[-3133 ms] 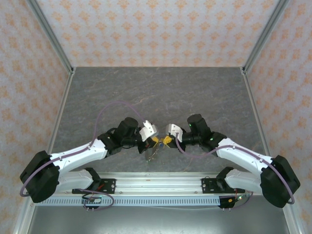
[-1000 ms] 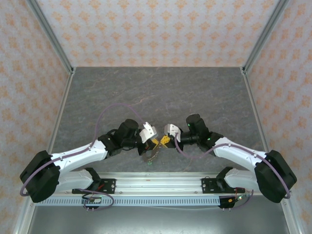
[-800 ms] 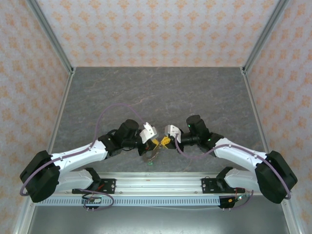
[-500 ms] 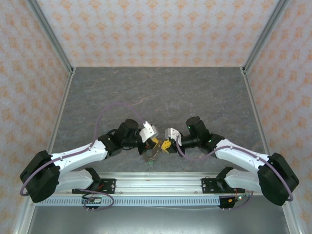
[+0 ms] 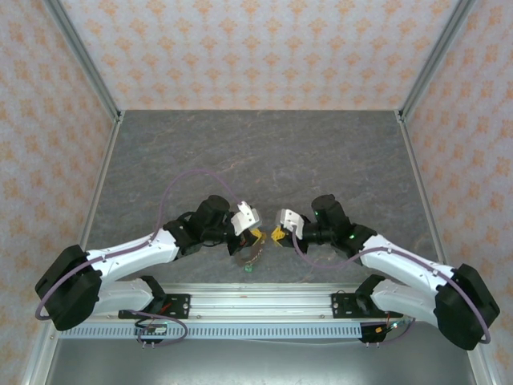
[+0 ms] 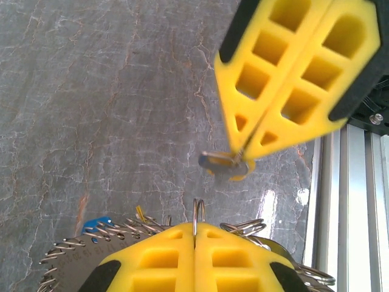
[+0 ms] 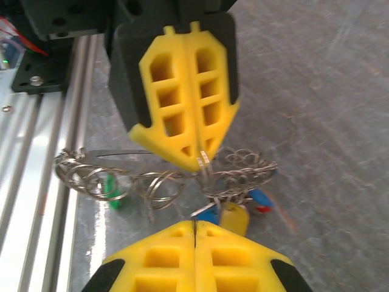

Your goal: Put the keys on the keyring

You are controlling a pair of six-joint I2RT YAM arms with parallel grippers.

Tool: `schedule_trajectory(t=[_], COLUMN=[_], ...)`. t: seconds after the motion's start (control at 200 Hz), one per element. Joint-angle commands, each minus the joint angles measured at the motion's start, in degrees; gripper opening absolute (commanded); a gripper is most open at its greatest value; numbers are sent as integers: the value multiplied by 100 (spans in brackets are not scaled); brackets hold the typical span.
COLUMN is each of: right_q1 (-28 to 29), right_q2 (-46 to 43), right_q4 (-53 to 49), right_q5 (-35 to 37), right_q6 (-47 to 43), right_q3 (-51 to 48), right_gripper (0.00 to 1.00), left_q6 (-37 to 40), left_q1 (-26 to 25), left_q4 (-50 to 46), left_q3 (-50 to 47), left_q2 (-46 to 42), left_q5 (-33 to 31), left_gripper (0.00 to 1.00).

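The left claw (image 6: 194, 234), at the bottom of its own wrist view, was fully closed. Its yellow pads pinched a small wire loop (image 6: 197, 213) that stood up from the keyring (image 6: 67, 267). The keyring spread out from that grip over the grey marbled surface (image 6: 91, 121), with its toothed rim toward the lower left of the view and more small loops toward the lower right.

The right claw (image 6: 244, 149) reached in from the upper right, also pressed shut, with one key (image 6: 226, 165) nipped at its very tips. The key lay roughly level, close above the upright loop but apart from it.

In the right wrist view a green key (image 7: 111, 184) hung on the keyring left of centre. Blue and red heads clustered at the lower right, so some keys appeared to be threaded on.

The step in hand seemed to be feeding the held key onto the pinched loop. To do it well, the left claw would best hold the loop dead steady while the right one did all the travelling. The key would need tilting until the hole in its head faced the loop's free end. I could not tell where that hole or the split in the wire lay.

The approach should be slow and light. The key was held by very little, so a sideways nudge might twist it out, and the thin loop could slip between the soft pads.
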Motion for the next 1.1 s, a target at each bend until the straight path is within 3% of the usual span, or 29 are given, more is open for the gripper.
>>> schedule_trajectory(t=[0.0, 0.28, 0.48, 0.856, 1.096], right_q1=[22, 22, 23, 22, 35], right_q2=[-37, 473, 665, 716, 761], right_q4=[447, 1375, 1262, 1890, 1470], right_q5=[264, -636, -993, -856, -817], right_q6=[-122, 243, 238, 594, 358], right_q3=[-61, -9, 117, 9, 114], right_gripper=[0, 0, 0, 0, 0], left_q6=[119, -100, -175, -197, -275], left_q1=[5, 5, 7, 4, 9], left_q4=[16, 199, 296, 314, 392], left_q3=[133, 97, 54, 54, 106], left_q2=[-74, -29, -69, -69, -72], left_q5=[165, 158, 123, 142, 83], left_gripper=[0, 0, 0, 0, 0])
